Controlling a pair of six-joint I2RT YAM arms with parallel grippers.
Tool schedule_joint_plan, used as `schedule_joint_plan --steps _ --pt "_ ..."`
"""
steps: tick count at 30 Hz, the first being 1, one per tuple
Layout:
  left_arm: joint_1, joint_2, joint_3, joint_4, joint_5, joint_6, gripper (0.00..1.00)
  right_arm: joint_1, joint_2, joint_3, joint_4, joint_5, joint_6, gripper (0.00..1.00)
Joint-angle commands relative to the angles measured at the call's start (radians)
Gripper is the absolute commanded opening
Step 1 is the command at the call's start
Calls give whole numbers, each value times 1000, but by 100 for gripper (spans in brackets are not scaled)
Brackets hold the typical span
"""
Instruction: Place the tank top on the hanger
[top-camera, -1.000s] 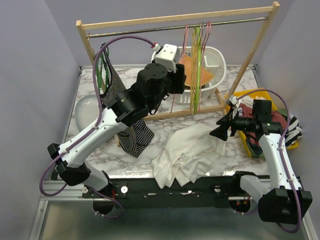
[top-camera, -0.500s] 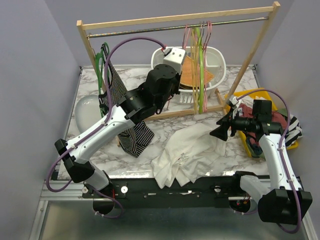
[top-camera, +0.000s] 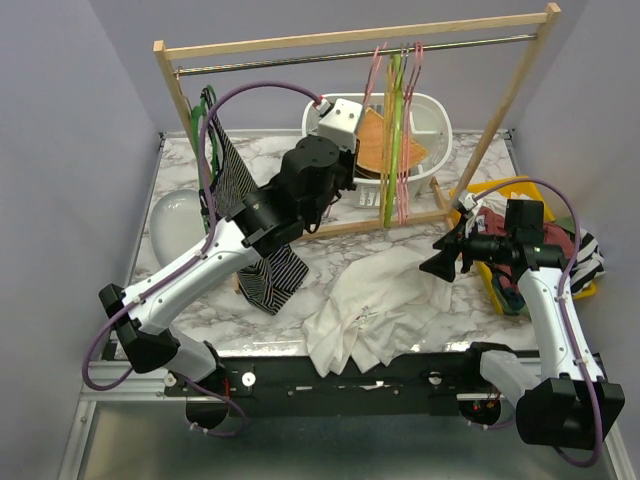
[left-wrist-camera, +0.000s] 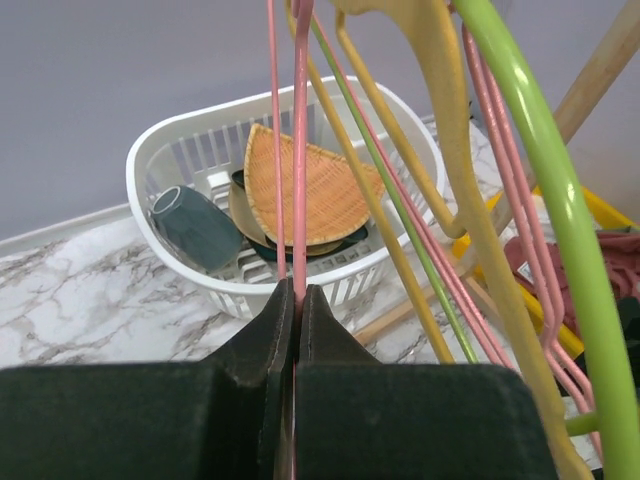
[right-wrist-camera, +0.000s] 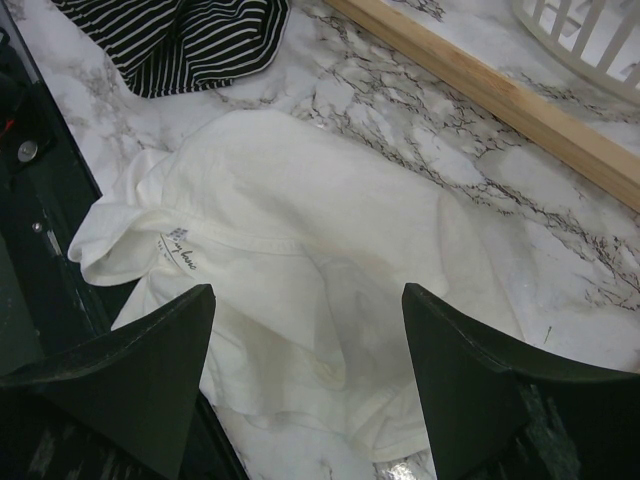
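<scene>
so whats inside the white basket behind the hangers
A grey-blue cup lying on its side, a woven orange tray leaning upright, and a dark dish beneath it. The white basket floor is mostly hidden by these contents and the hangers in front.

tank top (right-wrist-camera: 300, 230): thin white cloth, matt, soft, creased. pink hanger (left-wrist-camera: 300, 150): thin wire, smooth pink coating, slight gloss. lime hanger (left-wrist-camera: 545, 190): thick, glossy, looks plastic. rack (top-camera: 350, 38): bare pale wood, matt; rod (top-camera: 290, 63) grey metal with a dull shine. basket (left-wrist-camera: 190, 150): white slatted plastic, semi-gloss. tray (left-wrist-camera: 300, 190) in it: woven wicker, rough, orange-tan. table (right-wrist-camera: 440, 150): marble-look top, smooth, low sheen. striped garment (right-wrist-camera: 190, 40): knit cloth, matt. left gripper (left-wrist-camera: 297, 292) and right gripper (right-wrist-camera: 308, 300): matt black, finely grainy.
</scene>
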Motion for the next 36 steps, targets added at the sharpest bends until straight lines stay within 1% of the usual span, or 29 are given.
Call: schedule_joint_plan --steps 1,3,10,16,21,25,31,36 --pt "2 -94 -70 155 36 -1 0 -7 -9 -10 2 13 -8 84" --pt "2 -116 -103 193 48 -2 0 -7 -7 -10 0 13 -8 84" --pt "2 -139 -140 206 95 19 0 -8 -6 -8 -3 8 -14 84" --pt "2 -222 -224 220 115 16 0 -10 -15 -11 -12 -7 -30 84" --pt "2 -323 -302 197 171 12 0 -10 -23 -8 -32 -36 -51 84" --pt "2 -372 -316 105 200 -1 0 -11 -27 -7 -49 -59 -80 84" --pt "2 -455 -337 -92 212 -39 0 -13 -47 1 -81 -93 -129 84" --pt "2 -579 -389 -248 224 -71 0 -13 -76 19 -136 -82 -183 84"
